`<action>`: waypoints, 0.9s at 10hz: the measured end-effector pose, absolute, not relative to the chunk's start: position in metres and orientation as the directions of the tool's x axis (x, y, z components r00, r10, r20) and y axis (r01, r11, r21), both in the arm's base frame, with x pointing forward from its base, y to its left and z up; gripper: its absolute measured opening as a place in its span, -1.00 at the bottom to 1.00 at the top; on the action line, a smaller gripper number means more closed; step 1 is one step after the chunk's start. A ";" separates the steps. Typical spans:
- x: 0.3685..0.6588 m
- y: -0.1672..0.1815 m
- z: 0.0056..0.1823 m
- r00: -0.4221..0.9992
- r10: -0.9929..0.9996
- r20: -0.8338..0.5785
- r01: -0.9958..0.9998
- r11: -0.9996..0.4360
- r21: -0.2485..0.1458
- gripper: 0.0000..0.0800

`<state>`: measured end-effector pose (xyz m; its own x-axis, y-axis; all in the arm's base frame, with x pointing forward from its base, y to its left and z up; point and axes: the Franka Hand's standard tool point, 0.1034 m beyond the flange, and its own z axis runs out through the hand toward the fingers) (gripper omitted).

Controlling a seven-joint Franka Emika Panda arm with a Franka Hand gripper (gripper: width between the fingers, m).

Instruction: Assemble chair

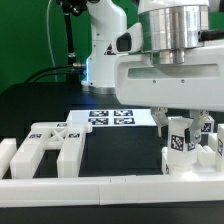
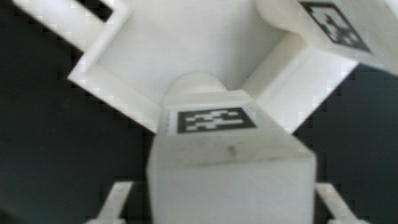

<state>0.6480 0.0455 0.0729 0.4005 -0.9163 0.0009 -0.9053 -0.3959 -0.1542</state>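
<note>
In the exterior view, you have the gripper (image 1: 186,130) low at the exterior view's right, just behind the white border rail (image 1: 100,186). Its 2 fingers stand close together with the tagged chair part (image 1: 180,141) between them. The jaws are narrow and pressed against that part's sides. The part leans slightly, with its black-and-white tag facing the camera. Its lower end meets a wider chair block (image 1: 190,162) that rests on the black table (image 1: 35,105).

At the exterior view's left you will find the slatted chair frame (image 1: 52,148) lying flat, well apart from the gripper, with tags along its top bar. The marker board (image 1: 110,118) lies flat farther back, between that frame and the gripper.

In the wrist view, the tagged chair part fills the middle of the picture as a flat-sided white body, with its tag (image 2: 217,120) turned toward the camera. Beyond it, 2 slanted white walls (image 2: 125,60) meet in a V shape around the part's far end. A second tag (image 2: 338,22) sits on another white piece at the edge of the picture. You cannot tell from this view whether that piece touches the held part.
</note>
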 end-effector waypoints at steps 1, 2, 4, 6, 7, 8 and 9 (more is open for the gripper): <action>0.648 0.044 0.072 0.236 -0.971 -0.034 -0.962 -0.229 -0.151 -0.28; 0.647 0.042 0.071 0.054 -0.996 -0.076 -0.989 -0.043 -0.144 -0.28; 0.644 0.041 0.070 -0.193 -0.970 -0.145 -0.968 0.212 -0.131 -0.28; 0.644 0.040 0.070 -0.160 -0.977 -0.140 -0.974 0.179 -0.137 -0.27; 0.644 0.041 0.070 -0.078 -0.989 -0.122 -0.985 0.095 -0.146 -0.27; 0.646 0.043 0.072 0.179 -0.981 -0.076 -0.971 -0.164 -0.173 0.20; 0.644 0.046 0.071 0.359 -0.932 -0.052 -0.921 -0.344 -0.181 0.20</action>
<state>0.6441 0.0464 0.0706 0.3585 -0.9321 -0.0523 -0.9212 -0.3442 -0.1812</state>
